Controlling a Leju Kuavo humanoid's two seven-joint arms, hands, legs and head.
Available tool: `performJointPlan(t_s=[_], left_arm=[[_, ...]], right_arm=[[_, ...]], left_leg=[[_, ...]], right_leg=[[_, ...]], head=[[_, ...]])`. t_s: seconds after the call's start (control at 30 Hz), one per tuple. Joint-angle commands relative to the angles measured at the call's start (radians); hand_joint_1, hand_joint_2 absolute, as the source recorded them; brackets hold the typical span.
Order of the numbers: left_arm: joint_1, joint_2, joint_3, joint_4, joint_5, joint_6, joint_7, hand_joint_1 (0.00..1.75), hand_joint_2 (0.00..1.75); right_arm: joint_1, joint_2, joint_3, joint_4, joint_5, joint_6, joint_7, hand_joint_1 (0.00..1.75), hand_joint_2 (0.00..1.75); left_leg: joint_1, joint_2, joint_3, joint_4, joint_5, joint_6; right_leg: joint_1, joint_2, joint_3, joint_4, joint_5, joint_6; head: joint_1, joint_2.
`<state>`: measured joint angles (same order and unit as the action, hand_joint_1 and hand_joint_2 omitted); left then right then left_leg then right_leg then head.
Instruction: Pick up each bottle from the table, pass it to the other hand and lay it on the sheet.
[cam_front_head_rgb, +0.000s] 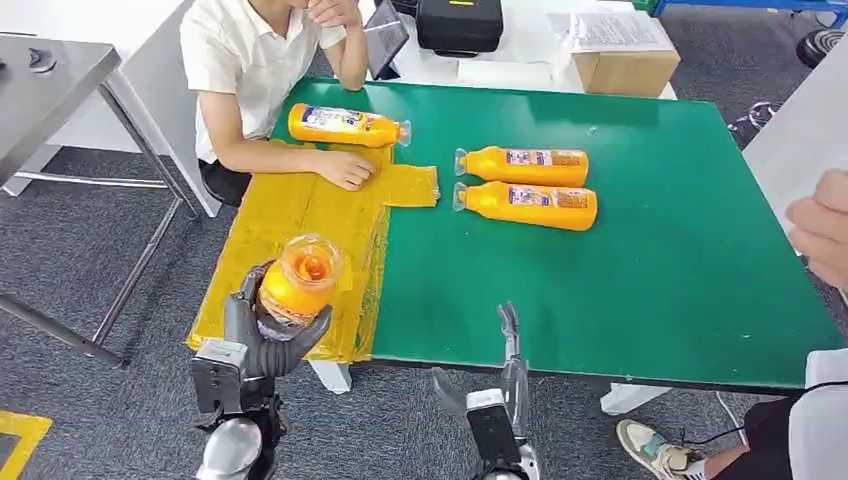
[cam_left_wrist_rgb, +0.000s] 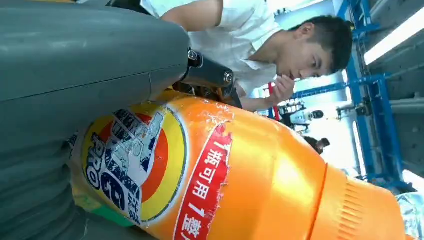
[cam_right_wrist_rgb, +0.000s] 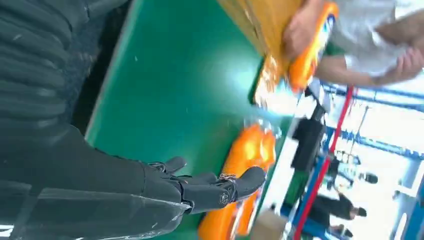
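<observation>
- Left hand (cam_front_head_rgb: 268, 335) grasps an orange bottle (cam_front_head_rgb: 298, 278), fingers (cam_front_head_rgb: 238, 310) wrapped round its body, cap end pointing up toward the head camera, over the near edge of the yellow sheet (cam_front_head_rgb: 290, 215).
- Left wrist view: label and ribbed cap close up, thumb pressed on the bottle's side.
- Right hand (cam_front_head_rgb: 508, 355) holds nothing, fingers released and extended, at the near edge of the green tabletop (cam_front_head_rgb: 650, 270).
- Two more bottles (cam_front_head_rgb: 525, 165) (cam_front_head_rgb: 530, 205) lie side by side mid-tabletop, touching or nearly so; hard to tell.
- Fourth bottle (cam_front_head_rgb: 345, 125) lies at the sheet's far end, next to a seated person's forearm (cam_front_head_rgb: 300, 160).
</observation>
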<state>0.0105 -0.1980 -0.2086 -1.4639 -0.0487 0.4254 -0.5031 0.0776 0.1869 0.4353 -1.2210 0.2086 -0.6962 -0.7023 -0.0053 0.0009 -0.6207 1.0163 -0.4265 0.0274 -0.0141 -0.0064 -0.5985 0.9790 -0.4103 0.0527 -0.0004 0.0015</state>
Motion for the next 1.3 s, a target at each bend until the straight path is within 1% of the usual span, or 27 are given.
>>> performJointPlan(t_s=[0.03, 0.07, 0.1, 0.17, 0.2, 0.27, 0.33, 0.43, 0.5, 0.57, 0.63, 0.77, 0.83, 0.87, 1.13, 1.17, 1.2, 1.3], left_arm=[[-0.185, 0.109, -0.100, 0.384, -0.339, 0.060, 0.149, 1.75, 1.75], [-0.202, 0.108, -0.099, 0.409, -0.344, 0.052, 0.153, 1.75, 1.75], [-0.202, 0.108, -0.099, 0.409, -0.344, 0.052, 0.153, 1.75, 1.75], [-0.232, 0.112, -0.111, 0.455, -0.377, 0.035, 0.169, 1.75, 1.75], [-0.232, 0.112, -0.111, 0.455, -0.377, 0.035, 0.169, 1.75, 1.75], [-0.276, 0.119, -0.135, 0.523, -0.436, -0.003, 0.215, 1.75, 1.75], [-0.325, 0.125, -0.163, 0.591, -0.503, -0.041, 0.254, 1.75, 1.75], [-0.373, 0.110, -0.164, 0.666, -0.516, -0.085, 0.268, 1.75, 1.75], [-0.391, 0.098, -0.165, 0.701, -0.519, -0.101, 0.268, 1.75, 1.75], [-0.391, 0.098, -0.165, 0.701, -0.519, -0.101, 0.268, 1.75, 1.75], [-0.391, 0.095, -0.166, 0.705, -0.519, -0.102, 0.268, 1.75, 1.75], [-0.427, 0.081, -0.184, 0.770, -0.533, -0.156, 0.273, 1.75, 1.75], [-0.449, 0.070, -0.186, 0.810, -0.532, -0.186, 0.273, 1.62, 1.75], [-0.454, 0.067, -0.187, 0.817, -0.531, -0.191, 0.273, 1.40, 1.75], [-0.454, 0.067, -0.187, 0.817, -0.531, -0.191, 0.273, 1.40, 1.75], [-0.462, 0.067, -0.189, 0.829, -0.530, -0.206, 0.273, 0.63, 1.75], [-0.472, 0.066, -0.192, 0.843, -0.528, -0.225, 0.273, 0.54, 1.75], [-0.504, 0.062, -0.195, 0.890, -0.513, -0.286, 0.280, 0.07, 1.75]], right_arm=[[0.030, 0.000, -0.121, -0.170, 0.011, -0.002, 0.004, 0.00, 1.75], [0.023, 0.001, -0.123, -0.161, 0.011, -0.002, 0.004, 0.00, 1.75], [0.023, 0.001, -0.123, -0.161, 0.011, -0.002, 0.004, 0.00, 1.75], [0.018, 0.001, -0.118, -0.149, 0.009, -0.002, 0.004, 0.00, 1.75], [0.018, 0.001, -0.118, -0.149, 0.009, -0.002, 0.004, 0.00, 1.75], [0.004, -0.004, -0.102, -0.128, -0.008, -0.002, 0.004, 0.00, 1.75], [-0.008, -0.008, -0.096, -0.110, -0.013, -0.002, 0.004, 0.00, 1.75], [-0.026, -0.009, -0.094, -0.087, -0.017, -0.002, 0.004, 0.00, 1.75], [-0.030, -0.010, -0.094, -0.076, -0.022, -0.002, 0.004, 0.00, 1.75], [-0.030, -0.010, -0.094, -0.076, -0.022, -0.002, 0.004, 0.00, 1.75], [-0.029, -0.010, -0.094, -0.075, -0.023, -0.002, 0.004, 0.00, 1.75], [-0.043, -0.017, -0.086, -0.044, -0.041, -0.002, 0.004, 0.00, 1.75], [-0.053, -0.023, -0.089, -0.023, -0.071, -0.002, 0.004, 0.00, 1.75], [-0.057, -0.024, -0.092, -0.016, -0.076, -0.002, 0.004, 0.00, 1.75], [-0.057, -0.024, -0.092, -0.016, -0.076, -0.002, 0.004, 0.00, 1.75], [-0.061, -0.027, -0.095, -0.011, -0.081, -0.002, 0.004, 0.00, 1.75], [-0.064, -0.027, -0.100, -0.008, -0.083, -0.002, 0.004, 0.00, 1.75], [-0.074, -0.030, -0.123, 0.005, -0.092, -0.002, 0.004, 0.00, 1.75]], left_leg=[[0.000, -0.002, 0.003, -0.002, 0.000, -0.001], [0.000, -0.002, 0.002, -0.001, 0.001, -0.001], [0.000, -0.003, 0.005, -0.002, 0.000, -0.002], [0.000, -0.002, 0.003, -0.001, 0.001, -0.001], [0.001, -0.002, 0.005, -0.002, 0.000, -0.002], [0.000, -0.001, 0.003, -0.001, 0.000, -0.001], [0.001, -0.002, 0.004, -0.002, 0.000, -0.002], [0.000, -0.002, 0.004, -0.002, 0.000, -0.001], [0.001, -0.001, 0.005, -0.002, 0.000, -0.002], [0.001, 0.000, 0.004, -0.001, 0.000, -0.001], [0.001, 0.000, 0.007, -0.002, 0.000, -0.002], [0.001, 0.000, 0.008, -0.002, 0.000, -0.001], [0.001, -0.001, 0.010, -0.002, 0.001, -0.001], [0.001, 0.000, 0.010, -0.002, 0.001, -0.001], [0.000, 0.000, 0.014, -0.002, 0.001, -0.001], [0.000, -0.001, 0.014, -0.002, 0.001, -0.001], [0.001, 0.000, 0.015, -0.002, 0.001, -0.002], [0.001, -0.001, 0.015, -0.002, 0.001, -0.002]], right_leg=[[0.000, -0.002, 0.003, -0.001, -0.001, -0.001], [0.000, -0.002, 0.002, 0.000, 0.000, -0.001], [0.000, -0.003, 0.005, -0.001, -0.001, -0.002], [0.000, -0.002, 0.003, -0.001, 0.000, -0.001], [0.000, -0.002, 0.005, -0.001, -0.001, -0.002], [0.000, -0.001, 0.003, -0.001, 0.000, -0.001], [0.001, -0.001, 0.004, -0.001, -0.001, -0.002], [0.000, -0.001, 0.005, -0.001, 0.000, -0.001], [0.001, 0.000, 0.006, -0.001, 0.000, -0.002], [0.001, 0.000, 0.005, -0.001, 0.000, -0.001], [0.001, 0.001, 0.007, -0.001, 0.000, -0.002], [0.001, 0.001, 0.009, -0.001, 0.000, -0.001], [0.001, 0.000, 0.010, -0.001, 0.000, -0.001], [0.001, 0.000, 0.010, -0.001, 0.000, -0.001], [0.000, 0.001, 0.015, -0.002, 0.000, -0.001], [0.000, 0.001, 0.015, -0.001, 0.000, -0.001], [0.001, 0.002, 0.015, -0.002, 0.001, -0.002], [0.001, 0.001, 0.016, -0.002, 0.001, -0.002]], head=[[0.000, 0.000], [0.000, 0.000], [0.000, 0.000], [0.000, 0.000], [0.000, 0.000], [0.000, 0.000], [0.000, 0.000], [0.000, 0.000], [0.000, 0.000], [0.000, 0.000], [0.000, 0.000], [0.000, 0.000], [0.000, 0.000], [0.000, 0.000], [0.000, 0.000], [0.000, 0.000], [0.000, 0.000], [0.000, 0.000]])
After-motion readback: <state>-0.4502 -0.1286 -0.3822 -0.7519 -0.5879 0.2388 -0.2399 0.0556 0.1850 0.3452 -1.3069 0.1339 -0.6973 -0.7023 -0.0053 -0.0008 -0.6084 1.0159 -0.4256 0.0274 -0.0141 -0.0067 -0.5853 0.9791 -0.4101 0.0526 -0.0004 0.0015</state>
